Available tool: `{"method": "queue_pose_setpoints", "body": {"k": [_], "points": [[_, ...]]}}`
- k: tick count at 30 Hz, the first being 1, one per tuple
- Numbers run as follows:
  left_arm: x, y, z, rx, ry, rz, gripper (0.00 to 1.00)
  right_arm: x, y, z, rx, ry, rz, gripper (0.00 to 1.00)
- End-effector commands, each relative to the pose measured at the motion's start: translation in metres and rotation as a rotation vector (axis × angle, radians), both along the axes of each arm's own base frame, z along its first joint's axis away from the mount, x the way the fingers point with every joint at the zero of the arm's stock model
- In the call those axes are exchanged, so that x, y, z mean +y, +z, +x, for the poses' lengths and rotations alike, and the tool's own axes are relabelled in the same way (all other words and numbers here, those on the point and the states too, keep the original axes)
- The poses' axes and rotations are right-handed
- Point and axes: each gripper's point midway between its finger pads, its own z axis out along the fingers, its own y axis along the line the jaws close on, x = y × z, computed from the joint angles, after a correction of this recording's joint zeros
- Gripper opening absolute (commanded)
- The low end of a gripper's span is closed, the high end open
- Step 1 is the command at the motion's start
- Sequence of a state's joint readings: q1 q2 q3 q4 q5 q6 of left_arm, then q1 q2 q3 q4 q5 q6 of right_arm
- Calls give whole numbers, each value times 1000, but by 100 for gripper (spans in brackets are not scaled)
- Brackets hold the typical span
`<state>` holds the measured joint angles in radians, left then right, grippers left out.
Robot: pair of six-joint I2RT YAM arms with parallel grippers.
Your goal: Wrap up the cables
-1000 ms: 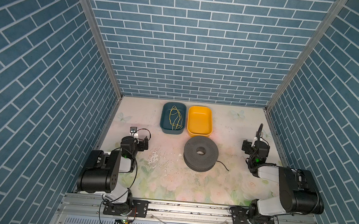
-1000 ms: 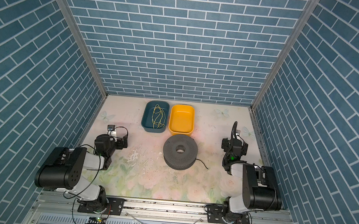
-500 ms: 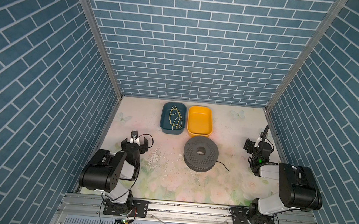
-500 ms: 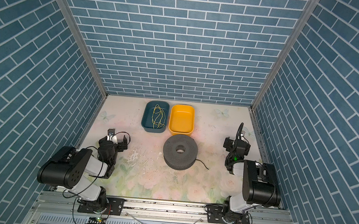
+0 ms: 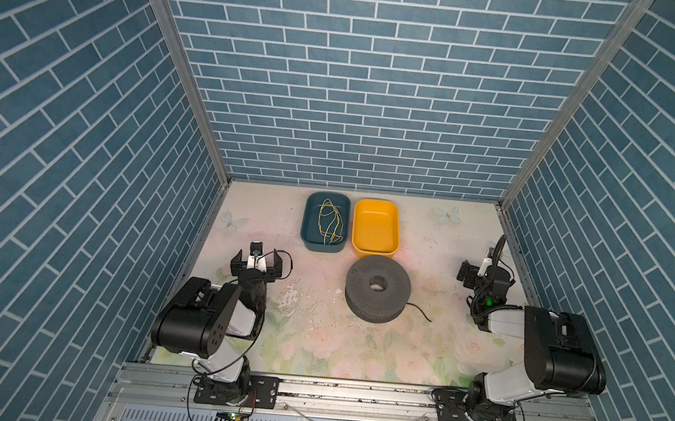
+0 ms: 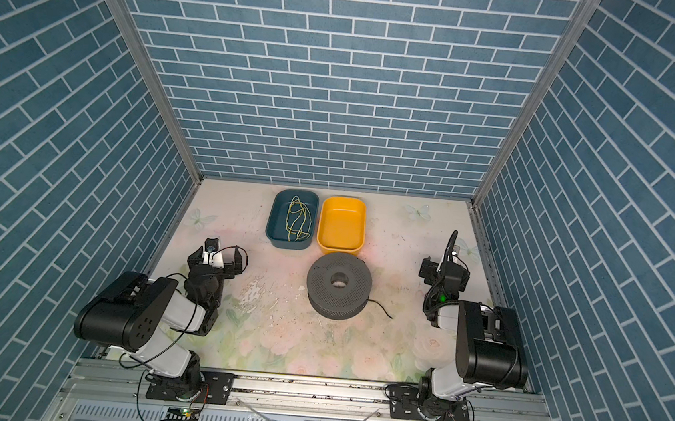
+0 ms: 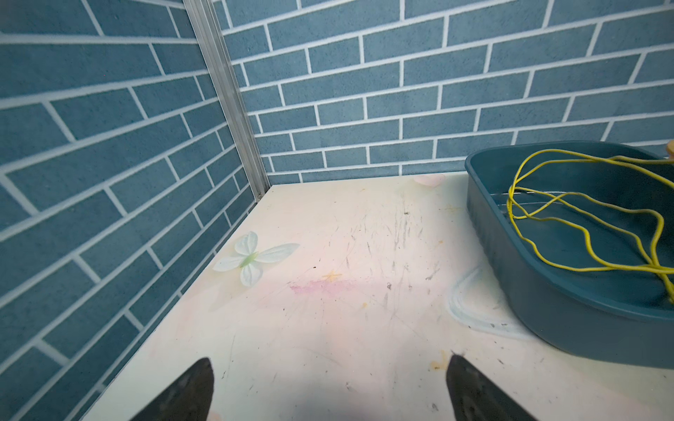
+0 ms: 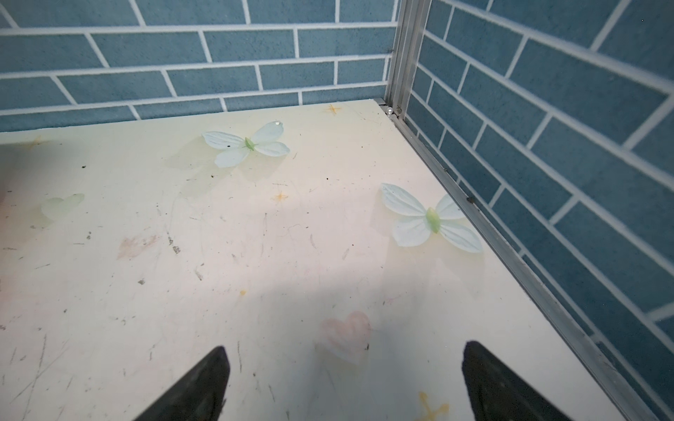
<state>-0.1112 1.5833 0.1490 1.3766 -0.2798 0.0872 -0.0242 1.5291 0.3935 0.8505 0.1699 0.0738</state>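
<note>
Both of my tools are wide open and hold nothing. The left tool [image 5: 258, 262] waits near the left wall and the right tool [image 5: 484, 270] near the right wall. Both are well apart from the cable [image 5: 417, 311].

What could go wrong? The cable is very thin and lies flat on the desk [image 5: 316, 343], so a tool could close and miss it. If I tug too hard, the grey spool [image 5: 362, 293] could slide, or loops could come loose. The yellow tray [image 5: 374, 227] is just behind the spool, so a push could bump it. I also must not grab the yellow wire [image 5: 328, 221] in the blue tray [image 5: 311, 217].

I see only a short black tail of the cable. One end touches the bottom of the spool. From there it runs in a slanted line toward the right arm's side and a bit toward the front. Its free tip points that way. I think the rest is wound on the spool, but I cannot see it.
</note>
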Motion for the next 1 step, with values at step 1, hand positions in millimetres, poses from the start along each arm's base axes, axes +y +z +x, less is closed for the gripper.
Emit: {"method": "queue_pose_setpoints", "body": {"k": [1], "points": [[-2,1,-1,-9,-9,9,100,5,0,-1,-17,24,5,99]]}}
